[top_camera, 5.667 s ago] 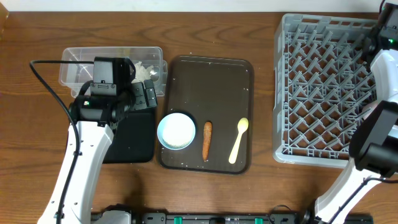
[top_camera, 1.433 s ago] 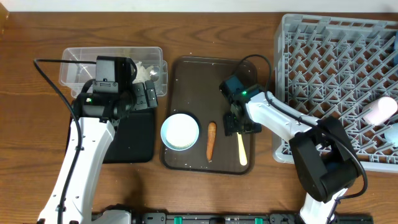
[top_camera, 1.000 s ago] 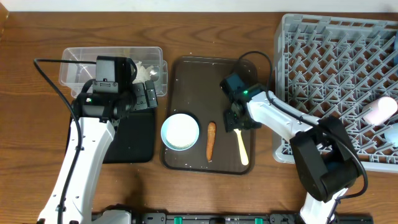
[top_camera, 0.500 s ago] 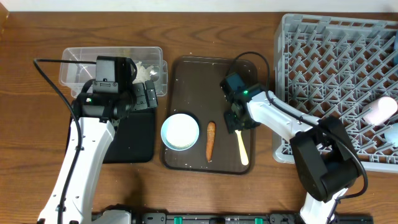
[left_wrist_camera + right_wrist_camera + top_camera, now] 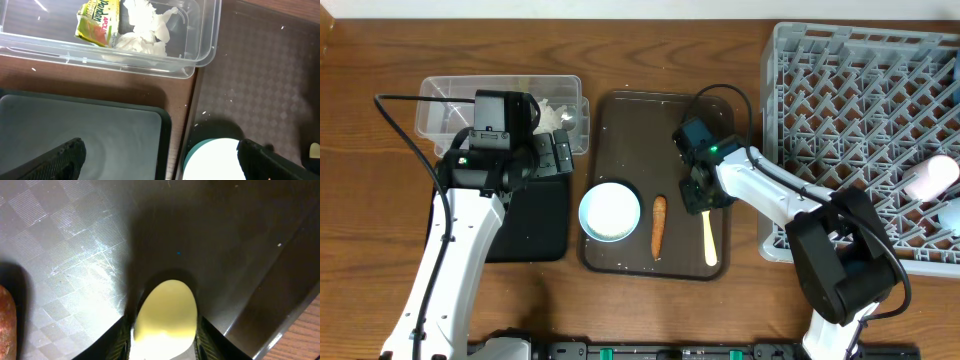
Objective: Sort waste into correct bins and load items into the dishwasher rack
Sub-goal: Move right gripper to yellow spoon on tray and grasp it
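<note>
My right gripper (image 5: pixel 698 196) is low on the dark brown serving tray (image 5: pixel 655 120), closing on the bowl end of the pale yellow spoon (image 5: pixel 708 241); in the right wrist view the spoon bowl (image 5: pixel 165 317) sits between both fingers (image 5: pixel 165 339). The orange carrot stick (image 5: pixel 658 226) and the blue-rimmed white bowl (image 5: pixel 610 210) lie left of it. My left gripper (image 5: pixel 167 165) is open and empty above the black tray (image 5: pixel 525 230). The clear tub (image 5: pixel 450 112) holds the yellow-green wrapper (image 5: pixel 97 22) and the white tissue (image 5: pixel 142 31). The rice and the dark blue bowl are not visible.
The grey dishwasher rack (image 5: pixel 850 150) stands at the right, with the pink cup (image 5: pixel 930 178) and the light blue cup (image 5: pixel 950 212) at its right edge. The carrot's end shows at the left edge of the right wrist view (image 5: pixel 5 322).
The right arm has come from the rack to the spoon, and both cups now lie in the rack. Over the last second the spoon's handle swung slightly left. The left arm has not moved.
</note>
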Action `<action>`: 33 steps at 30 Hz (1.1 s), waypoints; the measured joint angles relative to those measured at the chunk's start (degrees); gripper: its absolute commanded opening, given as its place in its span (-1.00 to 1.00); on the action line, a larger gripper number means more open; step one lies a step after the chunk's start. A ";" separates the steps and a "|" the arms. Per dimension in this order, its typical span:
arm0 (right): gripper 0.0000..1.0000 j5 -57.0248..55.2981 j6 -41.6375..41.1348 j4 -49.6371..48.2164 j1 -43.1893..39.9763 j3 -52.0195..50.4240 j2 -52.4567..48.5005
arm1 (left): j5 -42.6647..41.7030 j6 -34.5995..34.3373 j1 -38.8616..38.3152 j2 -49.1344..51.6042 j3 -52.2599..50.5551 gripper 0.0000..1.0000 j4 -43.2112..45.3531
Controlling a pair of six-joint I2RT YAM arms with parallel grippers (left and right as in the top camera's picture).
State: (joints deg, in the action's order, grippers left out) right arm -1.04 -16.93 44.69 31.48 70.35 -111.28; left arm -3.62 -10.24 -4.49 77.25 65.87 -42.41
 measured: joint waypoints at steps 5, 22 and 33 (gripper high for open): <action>-0.27 0.00 0.00 0.00 0.00 0.00 0.00 | 0.00 0.00 0.00 0.00 0.00 0.97 0.00; -0.48 1.27 -0.70 -0.44 0.00 0.00 0.00 | 0.00 0.00 0.00 0.00 0.00 0.97 0.00; -0.52 3.74 -0.85 0.98 -0.02 0.63 0.00 | 0.00 0.00 0.00 0.00 0.00 0.97 0.00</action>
State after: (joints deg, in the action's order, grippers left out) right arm 2.70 -17.78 45.67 31.46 70.98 -111.28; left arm -3.62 -10.24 -4.49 77.25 65.87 -42.41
